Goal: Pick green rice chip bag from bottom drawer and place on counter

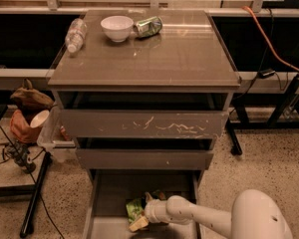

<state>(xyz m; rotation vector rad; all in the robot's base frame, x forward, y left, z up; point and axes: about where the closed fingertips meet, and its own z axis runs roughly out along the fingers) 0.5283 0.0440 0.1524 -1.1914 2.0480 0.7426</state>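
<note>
The green rice chip bag (135,209) lies on the floor of the open bottom drawer (109,203), near its middle, partly hidden behind my wrist. My white arm reaches in from the lower right. My gripper (143,218) is down in the drawer right at the bag, touching it. A tan fingertip (138,225) pokes out just below the bag. The counter (179,54) is the glossy grey-brown top of the cabinet, far above the gripper.
On the counter's back left stand a white bowl (116,28), a green-and-silver can (148,27) lying on its side, and a plastic bottle (75,35). Two upper drawers with scratched fronts (144,124) overhang the bottom drawer. A black stand (36,198) and clutter sit at left.
</note>
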